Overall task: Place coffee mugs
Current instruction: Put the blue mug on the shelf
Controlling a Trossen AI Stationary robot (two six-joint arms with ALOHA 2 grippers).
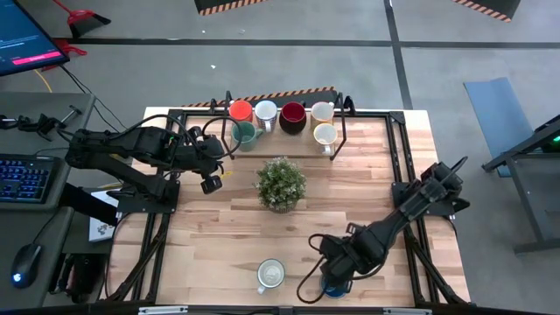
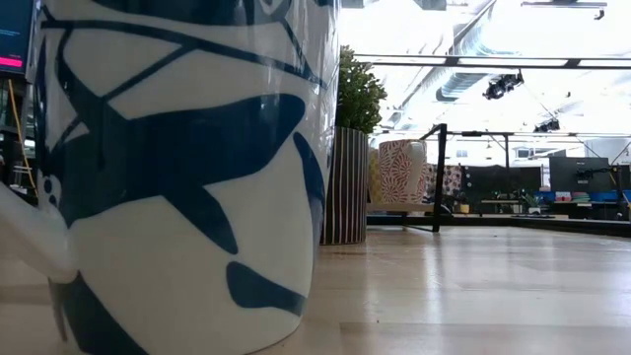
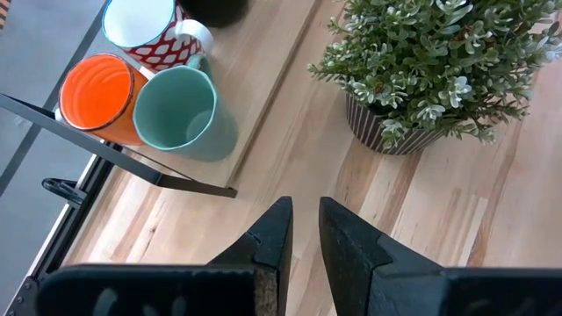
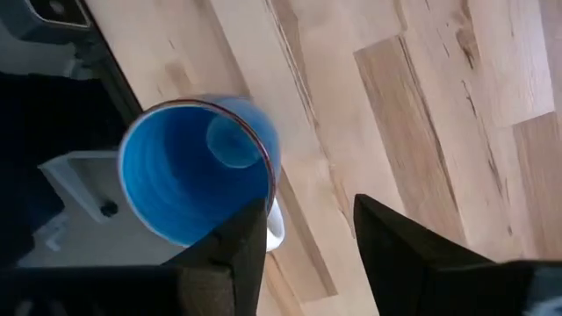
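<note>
Near the bottom edge of the overhead picture, right of centre, the right gripper (image 1: 335,278) hangs over a blue mug (image 4: 195,167). In the right wrist picture this mug sits at left centre, upright, its blue inside facing the camera. The gripper's fingers (image 4: 230,250) stand apart, and one of them overlaps the mug's rim and pale handle; whether it touches the mug cannot be told.

The left gripper (image 1: 210,178) is in the upper left part of the overhead picture, over bare wood. Its fingers are nearly together with a slim gap, holding nothing, near the orange mug (image 3: 98,98) and teal-green mug (image 3: 178,111).

The table (image 1: 219,236) is pale wooden planks inside a black frame. A leafy potted plant (image 1: 281,183) stands at its centre. Beyond the table is grey floor, with a keyboard (image 1: 22,178) and mouse (image 1: 26,262) on a desk at the far left.

Six mugs cluster at the top centre: orange, teal-green, a patterned white mug (image 1: 265,112), a dark red mug (image 1: 292,115), and two cream mugs (image 1: 324,122). Another white mug (image 1: 270,275) stands alone at bottom centre; the table-level picture shows it at left with bold dark blue markings.
</note>
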